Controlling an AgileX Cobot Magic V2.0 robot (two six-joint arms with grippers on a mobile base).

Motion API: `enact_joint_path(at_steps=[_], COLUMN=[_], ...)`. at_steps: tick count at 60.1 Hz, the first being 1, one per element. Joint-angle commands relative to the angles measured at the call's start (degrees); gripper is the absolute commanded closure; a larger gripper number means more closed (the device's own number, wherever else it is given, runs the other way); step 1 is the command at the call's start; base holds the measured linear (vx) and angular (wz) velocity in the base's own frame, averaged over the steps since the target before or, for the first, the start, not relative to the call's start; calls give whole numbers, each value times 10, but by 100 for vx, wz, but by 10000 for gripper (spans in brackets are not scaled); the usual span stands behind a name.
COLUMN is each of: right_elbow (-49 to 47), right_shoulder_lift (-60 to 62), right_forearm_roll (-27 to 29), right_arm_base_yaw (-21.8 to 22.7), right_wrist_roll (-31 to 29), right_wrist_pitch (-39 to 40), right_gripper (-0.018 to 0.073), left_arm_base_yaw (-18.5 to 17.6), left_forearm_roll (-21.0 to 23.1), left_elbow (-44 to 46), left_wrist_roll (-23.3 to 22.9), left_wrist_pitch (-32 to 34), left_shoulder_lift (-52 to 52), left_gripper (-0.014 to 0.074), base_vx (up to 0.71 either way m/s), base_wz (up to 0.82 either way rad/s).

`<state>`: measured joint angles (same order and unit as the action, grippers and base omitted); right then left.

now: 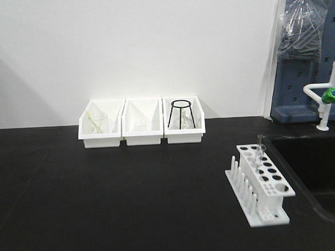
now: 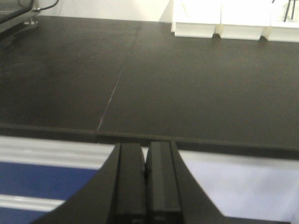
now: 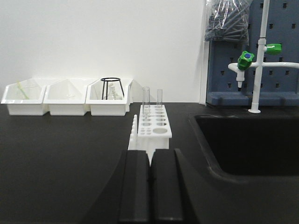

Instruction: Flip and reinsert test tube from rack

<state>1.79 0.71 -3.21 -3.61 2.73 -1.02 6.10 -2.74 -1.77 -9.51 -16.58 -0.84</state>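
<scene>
The white rack (image 1: 261,180) stands on the black bench at the right, beside the sink, with pegs along its left side. A clear test tube (image 1: 260,148) stands upright in a far hole. In the right wrist view the rack (image 3: 153,128) holds two upright clear tubes, one on the left (image 3: 145,100) and one on the right (image 3: 159,100). My right gripper (image 3: 150,155) is shut and empty, raised above bench height, well back from the rack. My left gripper (image 2: 145,148) is shut and empty, at the bench's front edge, far from the rack.
Three white bins (image 1: 141,122) stand in a row at the back wall, the right one holding a black wire stand (image 1: 181,114). A black sink (image 1: 317,170) lies right of the rack, with a white tap with green knobs (image 1: 330,93) behind it.
</scene>
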Motion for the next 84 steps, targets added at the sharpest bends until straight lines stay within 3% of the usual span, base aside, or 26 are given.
enact_joint_path(at_steps=[1, 36, 70, 84], right_elbow=[0, 0, 0, -43], right_shoulder_lift=[5, 5, 5, 3], right_forearm_roll=[-2, -2, -2, 32], right_arm_base_yaw=[2, 2, 2, 2], right_wrist_roll=[-1, -1, -1, 30], right_wrist_pitch=[51, 51, 51, 161], right_gripper=[568, 568, 568, 568], left_arm_base_yaw=[-4, -4, -4, -4], left_forearm_roll=[2, 2, 2, 2], left_elbow=[-1, -1, -1, -1], left_wrist_roll=[0, 0, 0, 0], left_wrist_pitch=[50, 50, 50, 50], left_shoulder_lift=[-2, -2, -2, -2], left_gripper=[603, 603, 603, 603], base_vx=[43, 36, 6, 0], base_wz=[-5, 2, -2, 0])
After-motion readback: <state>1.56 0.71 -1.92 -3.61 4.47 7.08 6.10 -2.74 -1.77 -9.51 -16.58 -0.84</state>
